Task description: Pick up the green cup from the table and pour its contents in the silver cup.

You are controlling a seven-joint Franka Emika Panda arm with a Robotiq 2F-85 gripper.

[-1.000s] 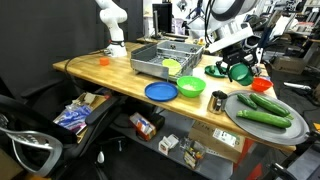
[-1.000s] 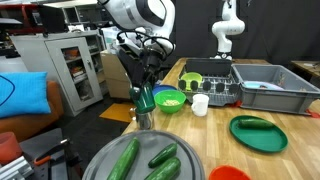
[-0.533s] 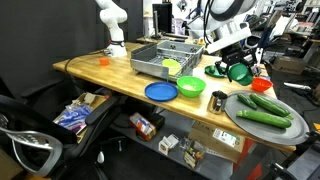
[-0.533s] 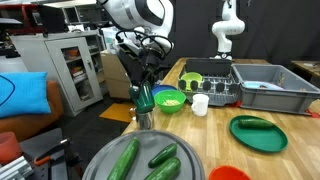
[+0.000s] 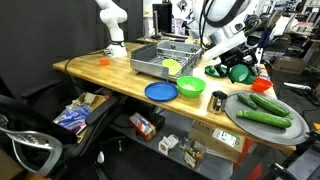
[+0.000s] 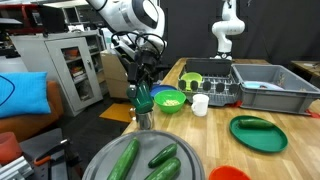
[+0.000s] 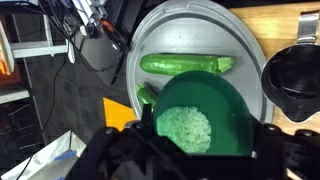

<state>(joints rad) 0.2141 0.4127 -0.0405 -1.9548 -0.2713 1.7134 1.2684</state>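
Observation:
My gripper point(image 7: 200, 142) is shut on the green cup point(image 7: 205, 112), one finger on each side. The cup holds pale green crumbly contents point(image 7: 186, 128). In both exterior views the green cup point(image 5: 240, 72) point(image 6: 146, 98) hangs in the gripper point(image 5: 239, 64) point(image 6: 144, 86) above the table point(image 5: 105, 72). The silver cup point(image 5: 219, 99) point(image 6: 143, 119) stands near the table's edge, just below the green cup in an exterior view. At the right edge of the wrist view the silver cup point(image 7: 296, 80) shows as a dark round mouth.
A grey plate point(image 5: 285, 127) point(image 6: 100, 160) point(image 7: 190, 30) with cucumbers point(image 7: 186, 64) lies beside the silver cup. A lime-green bowl point(image 5: 190, 87) point(image 6: 170, 99), blue plate point(image 5: 160, 91), white cup point(image 6: 200, 104), dark-green plate point(image 6: 258, 132) and grey dish rack point(image 5: 150, 62) point(image 6: 262, 88) share the table.
The arm's upper part has shifted slightly. The green cup stays gripped over the same spot.

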